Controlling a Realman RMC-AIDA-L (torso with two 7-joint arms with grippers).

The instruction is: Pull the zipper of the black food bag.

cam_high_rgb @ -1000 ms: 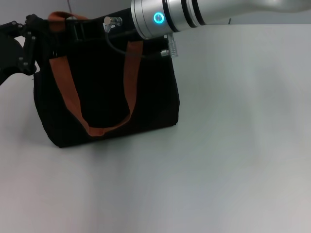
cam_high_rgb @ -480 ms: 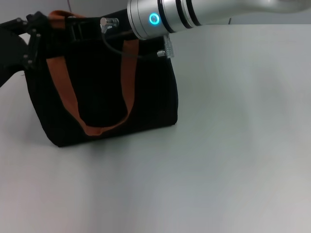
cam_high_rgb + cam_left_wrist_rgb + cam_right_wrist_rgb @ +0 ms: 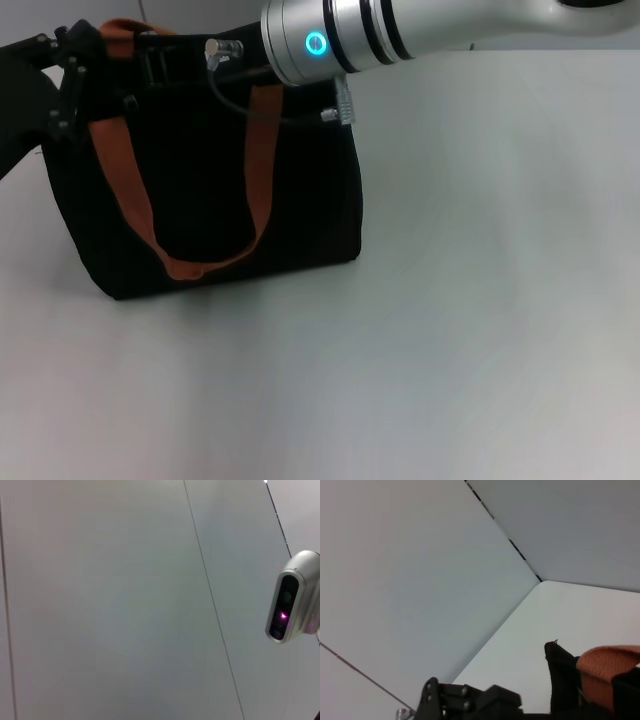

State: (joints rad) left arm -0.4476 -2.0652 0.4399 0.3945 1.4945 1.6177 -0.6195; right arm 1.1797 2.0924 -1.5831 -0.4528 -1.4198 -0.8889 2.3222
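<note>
The black food bag (image 3: 210,190) stands at the far left of the table in the head view, with a rust-orange strap handle (image 3: 135,190) hanging down its front. My left gripper (image 3: 72,78) is at the bag's top left corner, dark against the fabric. My right arm (image 3: 340,40), silver with a blue ring light, reaches in from the upper right, and its black gripper (image 3: 165,58) lies along the bag's top edge. The zipper pull is hidden. The right wrist view shows a bag corner (image 3: 562,672) and an orange strap (image 3: 607,665).
White table (image 3: 480,300) spreads to the right and front of the bag. A black cable (image 3: 240,100) loops from the right wrist over the bag. The left wrist view shows only a wall and a mounted camera (image 3: 290,602).
The right arm has moved a little left along the bag's top. The bag's left end has shifted left.
</note>
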